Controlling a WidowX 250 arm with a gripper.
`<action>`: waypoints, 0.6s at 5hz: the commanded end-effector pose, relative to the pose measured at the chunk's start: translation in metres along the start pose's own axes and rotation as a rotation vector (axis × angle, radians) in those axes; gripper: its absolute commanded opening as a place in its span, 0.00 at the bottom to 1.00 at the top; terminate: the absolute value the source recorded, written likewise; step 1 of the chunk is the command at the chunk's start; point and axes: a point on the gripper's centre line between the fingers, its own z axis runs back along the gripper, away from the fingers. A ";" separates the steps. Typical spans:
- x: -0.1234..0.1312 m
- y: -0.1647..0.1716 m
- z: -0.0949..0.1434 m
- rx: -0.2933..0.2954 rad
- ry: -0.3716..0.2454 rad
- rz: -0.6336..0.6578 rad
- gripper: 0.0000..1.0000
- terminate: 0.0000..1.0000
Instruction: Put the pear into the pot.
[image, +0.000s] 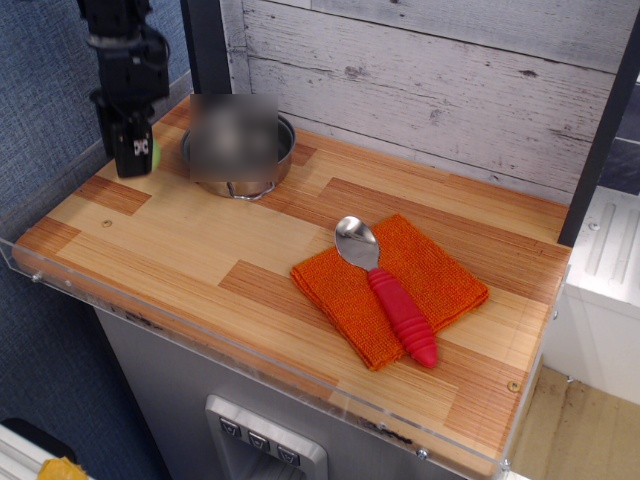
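Whitewashed planks (450, 80) back a striped wooden surface (200, 250) with a clear plastic lip along its front edge. At the far left corner my hand (132, 150) hangs above the wood, its dark fingers clenched on the pear (153, 152), of which only a thin sliver of pale green shows at the hand's right edge. From that sliver I judge the pear is off the surface and in my grip, though most of it is hidden behind the fingers, so I can say nothing of its shape or how squarely I hold it. The pot (240, 150) sits just beside my hand, to its right, against the back wall; its middle is blurred over, but the steel rim and a wire loop handle at the front show clearly. So the pick-up looks done and the carry is barely begun: what is left is to move across to above the pot's rim, then let go. An orange cloth (440, 280) with a red-handled spoon (395, 300) lying on it sits well apart, out of my path.
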 end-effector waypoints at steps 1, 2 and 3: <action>0.028 -0.015 0.056 0.095 -0.120 -0.002 0.00 0.00; 0.052 -0.025 0.052 0.106 -0.141 -0.009 0.00 0.00; 0.070 -0.026 0.045 0.105 -0.146 -0.021 0.00 0.00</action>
